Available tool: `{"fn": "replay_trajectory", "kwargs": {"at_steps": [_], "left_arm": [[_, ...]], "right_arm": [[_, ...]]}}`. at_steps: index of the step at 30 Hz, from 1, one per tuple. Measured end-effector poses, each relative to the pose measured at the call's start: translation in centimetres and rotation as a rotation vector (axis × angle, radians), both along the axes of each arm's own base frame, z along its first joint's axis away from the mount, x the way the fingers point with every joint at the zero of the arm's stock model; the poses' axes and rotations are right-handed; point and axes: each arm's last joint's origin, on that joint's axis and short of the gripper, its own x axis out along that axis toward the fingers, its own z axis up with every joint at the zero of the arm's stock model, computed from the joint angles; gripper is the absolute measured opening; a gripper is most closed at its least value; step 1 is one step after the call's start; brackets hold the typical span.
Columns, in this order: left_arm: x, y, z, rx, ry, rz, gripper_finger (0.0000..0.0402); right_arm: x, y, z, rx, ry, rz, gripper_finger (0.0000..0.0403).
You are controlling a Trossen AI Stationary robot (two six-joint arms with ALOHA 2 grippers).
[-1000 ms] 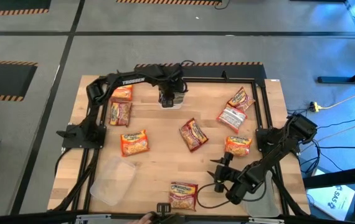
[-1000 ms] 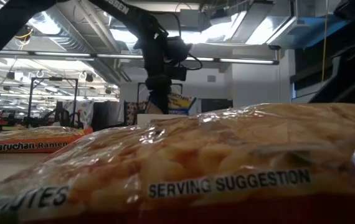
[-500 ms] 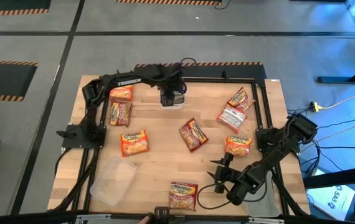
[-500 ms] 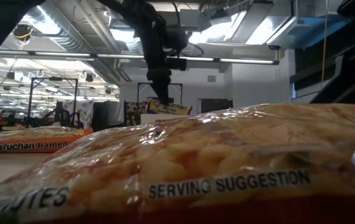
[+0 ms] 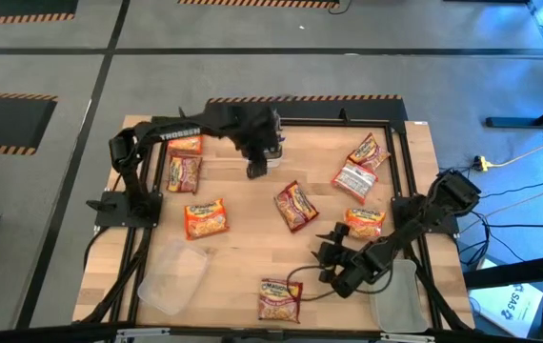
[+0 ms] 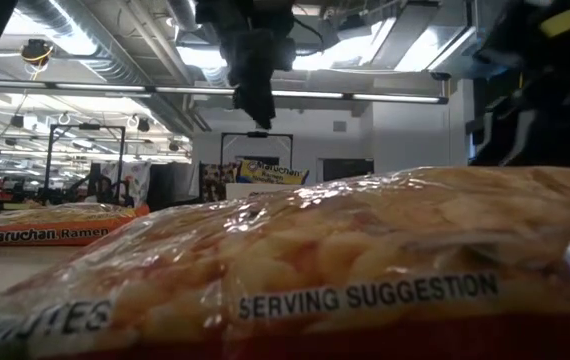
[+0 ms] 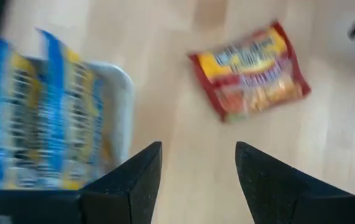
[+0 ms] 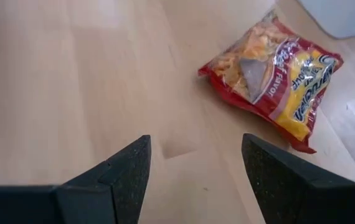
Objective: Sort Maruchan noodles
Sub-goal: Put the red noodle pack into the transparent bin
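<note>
White tub [image 7: 123, 93] w/ blue noodle pkts [image 7: 34, 118]; left claw [image 7: 196, 163] & right claw [image 8: 196, 160] open, empty.

You are in a big lab or workshop, not a home. Look at the grey floor [image 5: 52, 57] around the wooden table [image 5: 243, 238]: it has black and orange striped tape [image 5: 5, 97] stuck on it, like in a factory. Across the room, long tube lights [image 6: 95, 88] and shiny air pipes [image 6: 155, 55] hang under a bare ceiling. Far back stand metal frames [image 6: 85, 150] and work desks. Cables [image 5: 510, 162] lie on the floor beside the table.
</note>
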Motion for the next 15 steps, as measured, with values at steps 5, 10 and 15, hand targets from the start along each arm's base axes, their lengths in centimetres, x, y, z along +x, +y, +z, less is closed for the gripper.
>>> {"fn": "replay_trajectory", "kwargs": {"at_steps": [5, 10, 15], "left_arm": [[-0.4, -3.7, -4.1, -0.066, 0.031, -0.097, 0.0197], [-1.8, -7.0, -7.2, -0.109, -0.134, -0.105, 0.0198], [-2.5, -9.9, -6.3, -0.049, -0.464, -0.112, 0.0198]], "right_arm": [[1.3, -2.2, 0.1, -0.031, 0.080, 0.012, 0.0239], [2.3, -4.8, 1.4, -0.062, 0.196, 0.114, 0.0239], [2.3, -7.0, 4.9, -0.109, 0.180, 0.214, 0.0239]]}}
